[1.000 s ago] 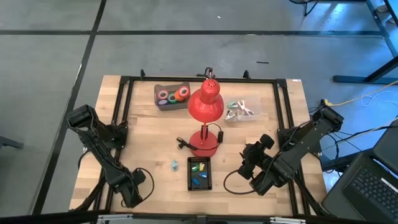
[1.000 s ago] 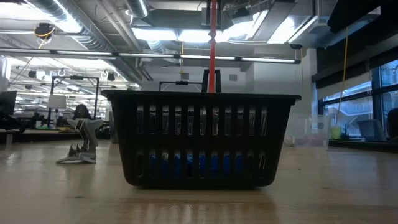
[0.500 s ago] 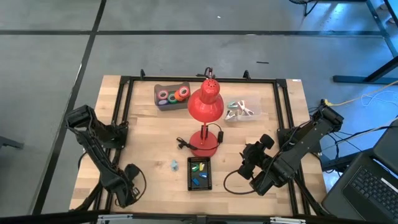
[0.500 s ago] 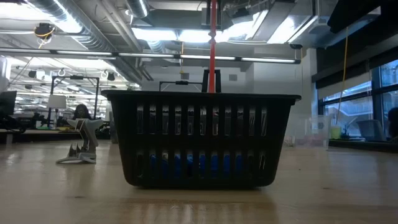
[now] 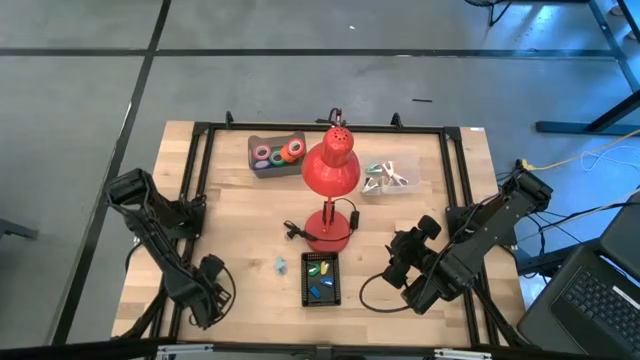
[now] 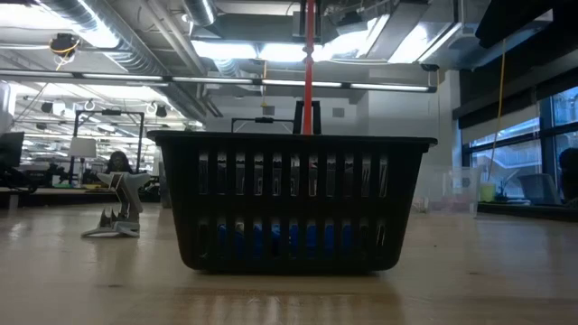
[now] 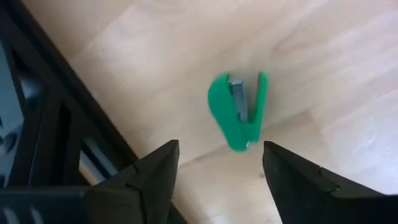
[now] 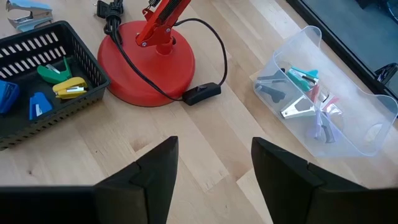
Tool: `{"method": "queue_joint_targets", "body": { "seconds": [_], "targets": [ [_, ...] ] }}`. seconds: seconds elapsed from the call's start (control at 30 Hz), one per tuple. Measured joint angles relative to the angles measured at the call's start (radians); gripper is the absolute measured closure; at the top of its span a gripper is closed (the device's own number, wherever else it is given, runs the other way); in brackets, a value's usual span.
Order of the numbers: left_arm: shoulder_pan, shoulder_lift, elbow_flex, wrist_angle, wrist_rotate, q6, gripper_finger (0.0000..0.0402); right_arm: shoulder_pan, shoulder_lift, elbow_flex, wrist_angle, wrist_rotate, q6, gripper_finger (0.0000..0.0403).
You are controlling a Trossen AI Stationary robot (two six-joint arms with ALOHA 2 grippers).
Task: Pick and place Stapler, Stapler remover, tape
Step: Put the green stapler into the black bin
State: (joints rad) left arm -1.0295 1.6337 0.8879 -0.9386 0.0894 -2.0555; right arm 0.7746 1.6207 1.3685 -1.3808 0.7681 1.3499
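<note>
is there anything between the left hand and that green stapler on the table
Nothing visible. The left hand is open above bare wood, and the green stapler lies just ahead of its fingers, untouched.

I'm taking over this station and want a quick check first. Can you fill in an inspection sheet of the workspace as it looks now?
Surface: wooden table inside a black frame.
Job's things: tape rolls in a grey tray at the far side; small staplers in the black basket; a green stapler lies on the wood in front of the left gripper; a pale one lies beside the basket.
Clutter: red lamp mid-table; clear bin of small tools.
Grippers: left gripper open, empty, near corner; right gripper open, empty, near right side.
Cables: lamp cord loops around its base.
Surroundings: grey floor, a laptop to the right.
</note>
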Motion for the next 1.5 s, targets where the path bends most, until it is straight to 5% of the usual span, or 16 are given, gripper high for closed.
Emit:
{"method": "queue_joint_targets", "body": {
  "seconds": [0.57,0.93,1.17,1.5],
  "targets": [
    [0.119,0.000,0.000,-0.003,-0.097,0.210,0.0190,0.000,0.000,0.000,0.000,0.018,0.000,0.0198],
    [0.112,0.000,0.000,-0.010,-0.064,0.232,0.0287,0.000,0.000,0.000,0.000,0.018,0.000,0.0198],
    [0.107,0.000,-0.031,-0.016,-0.095,0.264,0.0388,0.000,0.000,0.000,0.000,0.018,0.000,0.0198],
    [0.127,-0.002,-0.059,-0.155,-0.098,0.349,0.0398,0.000,0.000,0.000,0.001,0.037,0.000,0.0198]
  ]
}}
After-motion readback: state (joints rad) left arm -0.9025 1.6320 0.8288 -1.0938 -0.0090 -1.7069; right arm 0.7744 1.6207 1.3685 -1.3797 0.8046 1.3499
